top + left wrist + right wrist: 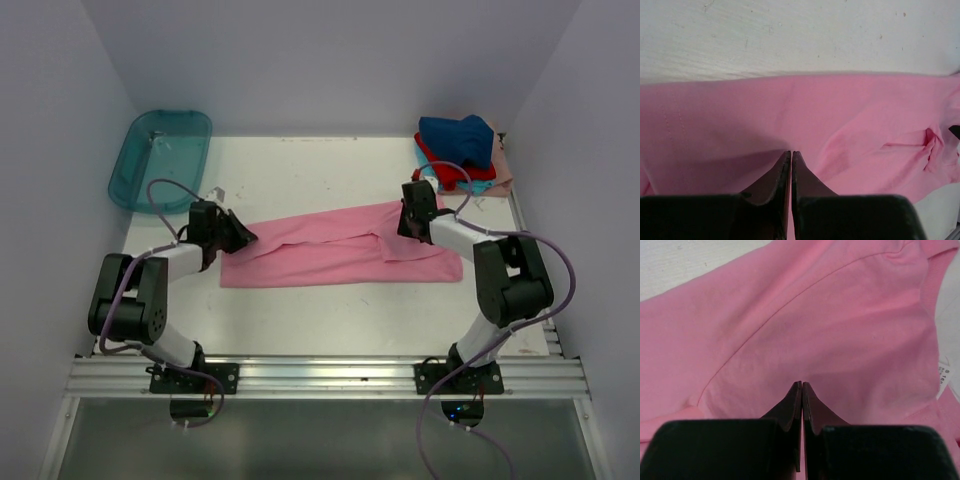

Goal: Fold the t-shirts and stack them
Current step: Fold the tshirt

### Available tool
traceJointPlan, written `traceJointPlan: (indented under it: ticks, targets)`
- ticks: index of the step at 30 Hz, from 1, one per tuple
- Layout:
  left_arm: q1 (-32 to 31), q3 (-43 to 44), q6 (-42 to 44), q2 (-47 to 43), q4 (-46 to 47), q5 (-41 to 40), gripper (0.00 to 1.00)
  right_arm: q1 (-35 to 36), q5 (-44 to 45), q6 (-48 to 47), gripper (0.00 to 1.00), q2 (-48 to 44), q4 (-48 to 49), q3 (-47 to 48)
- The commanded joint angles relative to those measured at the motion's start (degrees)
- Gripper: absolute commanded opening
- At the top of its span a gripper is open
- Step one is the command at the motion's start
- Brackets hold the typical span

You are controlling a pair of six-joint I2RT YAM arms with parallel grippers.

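1. Pink down the middle of the table point(330, 320): finding the pink t-shirt point(330, 250) lying as a long narrow band from near the left edge toward the right edge, seemingly doubled lengthwise already.
2. Working both ends at once, probably to keep the band straight for the next fold: setting the left gripper point(238, 234) at the end by the left edge and the right gripper point(410, 222) over the collar end, near the white tag point(945, 375).
3. Showing the left gripper's fingertips point(785, 160) pressed together with no gap, low over the cloth and shadowing it; failing to tell about any fabric pinched between.
4. Showing the same at the right gripper: fingertips point(796, 390) closed tip to tip above the shoulder seam, any pinch of cloth again impossible to confirm.
5. Keeping the other t-shirts point(458, 140) heaped in the far right corner, navy over red with teal and peach peeking out, apart from the working space.
6. Leaving the teal tub point(160, 155) at the far left corner, out of reach of the fold.
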Motion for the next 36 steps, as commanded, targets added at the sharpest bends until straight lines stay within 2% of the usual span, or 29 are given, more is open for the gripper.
traceJointPlan:
  ticks: [1, 10, 17, 22, 24, 27, 32, 36]
  targets:
    - [-0.4, -1.5, -0.5, -5.5, -1.3, -0.8, 0.06, -0.1, -2.4, 1.0, 0.00, 1.7, 3.0, 0.8]
    - [-0.9, -6.2, 1.3, -14.8, -8.9, -2.5, 0.06, -0.1, -6.0, 1.6, 0.00, 7.2, 4.4, -0.1]
    - [-0.9, -6.3, 2.0, -5.6, -6.5, -4.5, 0.03, 0.0, -8.3, 1.6, 0.00, 5.9, 1.7, -0.7]
    - [-0.9, -1.8, 2.4, 2.5, -6.5, -5.1, 0.00, 0.1, -8.8, 0.9, 0.00, 5.6, 0.5, 0.0]
    - [-1.0, -0.9, 2.7, 2.7, -6.8, -3.9, 0.00, 0.2, -8.5, 0.6, 0.00, 6.8, -0.9, 1.5]
    - [-1.1, -2.2, 3.0, 0.8, -8.5, -2.4, 0.00, 0.2, -9.0, 0.8, 0.00, 9.2, -2.0, 4.3]
    - [-2.0, -6.4, 4.1, -7.5, -13.1, 0.3, 0.00, 0.2, -9.7, 0.8, 0.00, 15.3, -4.9, 11.4]
    - [-2.8, -8.4, 3.9, -13.6, -20.0, 2.1, 0.00, 0.1, -12.2, 1.2, 0.00, 19.9, -6.3, 16.6]
